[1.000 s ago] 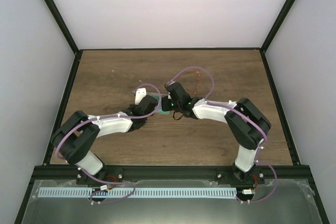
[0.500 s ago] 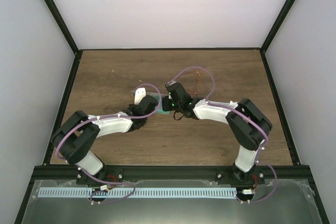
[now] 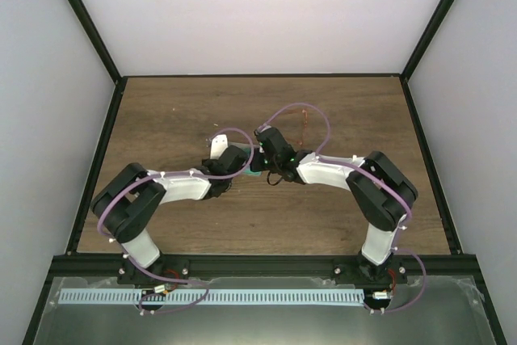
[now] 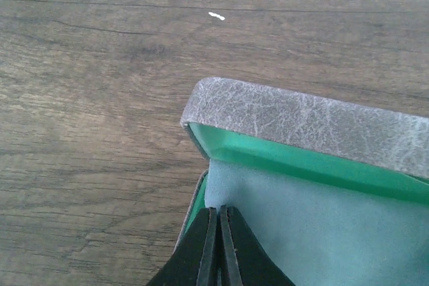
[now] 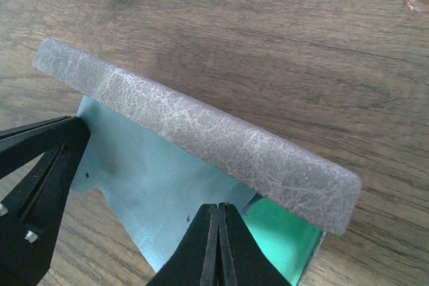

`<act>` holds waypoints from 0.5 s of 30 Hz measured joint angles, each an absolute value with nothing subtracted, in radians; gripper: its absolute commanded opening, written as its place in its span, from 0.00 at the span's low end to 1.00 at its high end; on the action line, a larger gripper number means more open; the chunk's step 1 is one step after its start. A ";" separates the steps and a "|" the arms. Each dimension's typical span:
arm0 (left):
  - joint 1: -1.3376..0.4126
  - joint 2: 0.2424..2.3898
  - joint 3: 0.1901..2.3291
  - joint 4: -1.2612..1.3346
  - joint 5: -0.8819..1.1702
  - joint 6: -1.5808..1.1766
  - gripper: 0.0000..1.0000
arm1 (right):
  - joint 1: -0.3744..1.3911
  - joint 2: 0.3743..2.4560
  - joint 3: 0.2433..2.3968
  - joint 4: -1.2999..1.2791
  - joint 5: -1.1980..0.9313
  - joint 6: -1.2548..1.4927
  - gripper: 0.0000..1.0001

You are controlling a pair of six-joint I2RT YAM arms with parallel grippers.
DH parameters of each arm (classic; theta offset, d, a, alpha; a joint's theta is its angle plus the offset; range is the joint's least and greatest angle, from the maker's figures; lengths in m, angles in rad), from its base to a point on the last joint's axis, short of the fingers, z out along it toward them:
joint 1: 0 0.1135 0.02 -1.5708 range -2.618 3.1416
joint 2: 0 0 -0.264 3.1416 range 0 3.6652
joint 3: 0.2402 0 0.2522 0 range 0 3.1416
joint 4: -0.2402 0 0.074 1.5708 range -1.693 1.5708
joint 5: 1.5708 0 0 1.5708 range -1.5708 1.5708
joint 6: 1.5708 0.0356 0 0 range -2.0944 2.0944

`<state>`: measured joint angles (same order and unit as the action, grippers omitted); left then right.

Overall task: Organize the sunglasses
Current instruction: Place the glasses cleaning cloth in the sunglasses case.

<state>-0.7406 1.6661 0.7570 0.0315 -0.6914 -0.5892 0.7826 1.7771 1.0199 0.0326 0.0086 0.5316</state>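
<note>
left gripper barely moved since the earlier frame, still at the left end of the open grey case (image 4: 301,122), over the pale blue cloth (image 4: 315,239); right gripper (image 5: 218,211) barely shifted. both claws are closed to a slit on the cloth, whether nipping fabric i cannot tell. the sunglasses (image 5: 416,2) lie out on the table (image 5: 281,25), far-right of the case, so stowing them remains undone, i judge.

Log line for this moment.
left end effector shut; right end effector shut; pale blue cloth in open grey case; thin red sunglasses outside
</note>
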 measured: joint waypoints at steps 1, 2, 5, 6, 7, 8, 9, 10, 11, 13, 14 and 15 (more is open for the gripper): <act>-0.740 1.676 0.761 0.032 -0.693 -0.590 0.04 | 0.783 1.779 1.020 0.034 0.009 0.532 0.01; -0.739 1.684 0.764 0.032 -0.696 -0.589 0.04 | 0.783 1.781 1.020 0.035 0.009 0.531 0.01; -0.738 1.697 0.766 0.033 -0.703 -0.590 0.04 | 0.783 1.794 1.020 0.039 0.009 0.531 0.01; -0.737 1.700 0.767 0.033 -0.706 -0.590 0.04 | 0.783 1.799 1.020 0.038 0.009 0.531 0.01; -0.735 1.703 0.767 0.034 -0.708 -0.590 0.04 | 0.783 1.806 1.020 0.039 0.009 0.531 0.01; -0.733 1.705 0.767 0.036 -0.710 -0.590 0.04 | 0.783 1.812 1.020 0.038 0.009 0.531 0.01; -0.731 1.707 0.767 0.038 -0.713 -0.590 0.04 | 0.783 1.816 1.020 0.038 0.009 0.531 0.01; -0.728 1.710 0.767 0.039 -0.715 -0.590 0.04 | 0.783 1.822 1.020 0.039 0.009 0.531 0.01; -0.727 1.713 0.767 0.043 -0.717 -0.590 0.04 | 0.783 1.825 1.020 0.038 0.009 0.531 0.01; -0.724 1.718 0.768 0.048 -0.719 -0.589 0.04 | 0.783 1.829 1.020 0.037 0.010 0.531 0.01; -0.723 1.720 0.768 0.052 -0.721 -0.589 0.04 | 0.783 1.829 1.020 0.037 0.012 0.531 0.01; -0.722 1.724 0.769 0.057 -0.721 -0.589 0.04 | 0.783 1.830 1.020 0.037 0.012 0.530 0.01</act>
<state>-0.7219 1.7237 0.7692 0.0570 -0.7212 -0.5888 0.7826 1.8297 1.0199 0.0372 0.0120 0.5304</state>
